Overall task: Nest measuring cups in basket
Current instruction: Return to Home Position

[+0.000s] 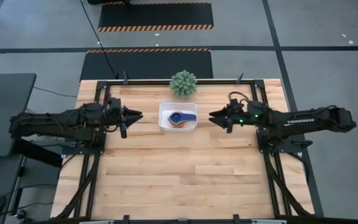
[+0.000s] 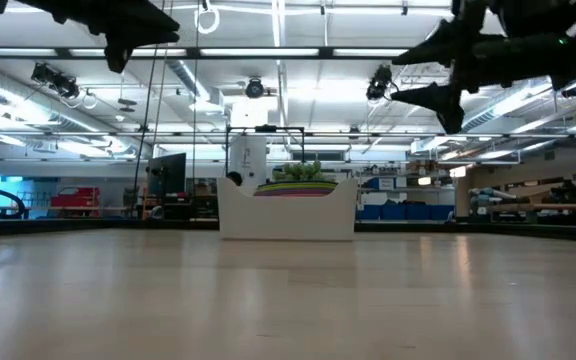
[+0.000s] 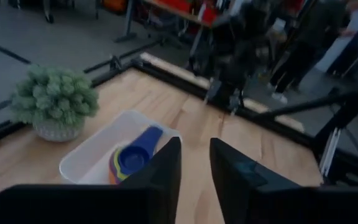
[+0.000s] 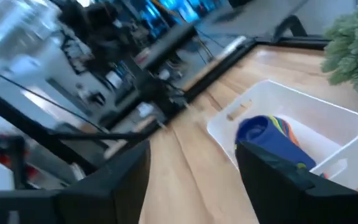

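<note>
The white basket (image 1: 178, 116) stands on the table toward its far side, between both arms. Inside it the measuring cups (image 1: 180, 118) sit nested, a blue one on top with other colours showing under it; they also show in the left wrist view (image 3: 132, 158) and right wrist view (image 4: 263, 132). My left gripper (image 1: 139, 115) hovers left of the basket, raised above the table, fingers a little apart and empty. My right gripper (image 1: 212, 116) hovers right of the basket, also raised, open and empty.
A round spiky green ball plant (image 1: 183, 83) in a pot stands at the table's far edge, just behind the basket. The near half of the wooden table (image 1: 179, 180) is bare wood. People stand beyond the table in the left wrist view (image 3: 303, 43).
</note>
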Robot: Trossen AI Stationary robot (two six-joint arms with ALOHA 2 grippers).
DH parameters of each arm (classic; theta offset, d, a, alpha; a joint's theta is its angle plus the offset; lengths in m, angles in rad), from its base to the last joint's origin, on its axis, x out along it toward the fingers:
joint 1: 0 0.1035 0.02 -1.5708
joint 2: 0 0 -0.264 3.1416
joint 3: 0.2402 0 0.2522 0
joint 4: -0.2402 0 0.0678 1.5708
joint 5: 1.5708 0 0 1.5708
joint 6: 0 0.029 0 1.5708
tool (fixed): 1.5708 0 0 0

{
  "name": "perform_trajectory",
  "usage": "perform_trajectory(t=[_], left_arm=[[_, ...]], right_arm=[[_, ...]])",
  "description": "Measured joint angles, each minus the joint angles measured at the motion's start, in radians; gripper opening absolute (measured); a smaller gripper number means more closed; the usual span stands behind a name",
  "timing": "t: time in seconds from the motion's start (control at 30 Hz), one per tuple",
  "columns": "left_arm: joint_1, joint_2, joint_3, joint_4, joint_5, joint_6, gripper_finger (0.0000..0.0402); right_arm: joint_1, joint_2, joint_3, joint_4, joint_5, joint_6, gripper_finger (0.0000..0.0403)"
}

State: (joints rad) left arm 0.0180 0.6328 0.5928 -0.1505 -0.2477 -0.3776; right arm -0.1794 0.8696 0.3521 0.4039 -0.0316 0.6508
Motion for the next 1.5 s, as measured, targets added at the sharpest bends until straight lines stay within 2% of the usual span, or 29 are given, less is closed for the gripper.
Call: perform_trajectory(t=[0.23, 0.33, 0.53, 0.9, 1.07, 1.23, 1.33, 1.5], left_arm=[[0.013, -0.114, -0.172, 0.144, 0.000, -0.111, 0.0032], [0.013, -0.180, -0.245, 0.154, -0.001, -0.173, 0.0009], [0.013, -0.308, -0.352, 0.165, -0.049, -0.278, 0.0006], [0.013, -0.494, -0.467, 0.161, -0.158, -0.351, 0.0002], [0.013, -0.537, -0.494, 0.160, -0.184, -0.372, 0.0001], [0.013, -0.595, -0.515, 0.157, -0.275, -0.372, 0.0001], [0.011, -0.634, -0.538, 0.158, -0.288, -0.380, 0.0001], [-0.021, -0.628, -0.564, 0.187, -0.311, -0.423, 0.0000]], right_arm=[[-0.023, -0.106, -0.201, 0.278, -0.039, 0.084, 0.0205], [-0.026, -0.148, -0.254, 0.318, -0.041, 0.117, 0.0191], [-0.026, -0.235, -0.341, 0.375, -0.039, 0.146, 0.0174], [-0.026, -0.334, -0.345, 0.335, -0.015, 0.093, 0.0153], [-0.033, -0.406, -0.345, 0.267, -0.058, 0.114, 0.0143], [-0.034, -0.524, -0.345, 0.192, -0.059, 0.081, 0.0121], [-0.034, -0.614, -0.345, 0.124, -0.053, 0.063, 0.0109], [-0.034, -0.783, -0.346, -0.041, -0.034, 0.063, 0.0091]])
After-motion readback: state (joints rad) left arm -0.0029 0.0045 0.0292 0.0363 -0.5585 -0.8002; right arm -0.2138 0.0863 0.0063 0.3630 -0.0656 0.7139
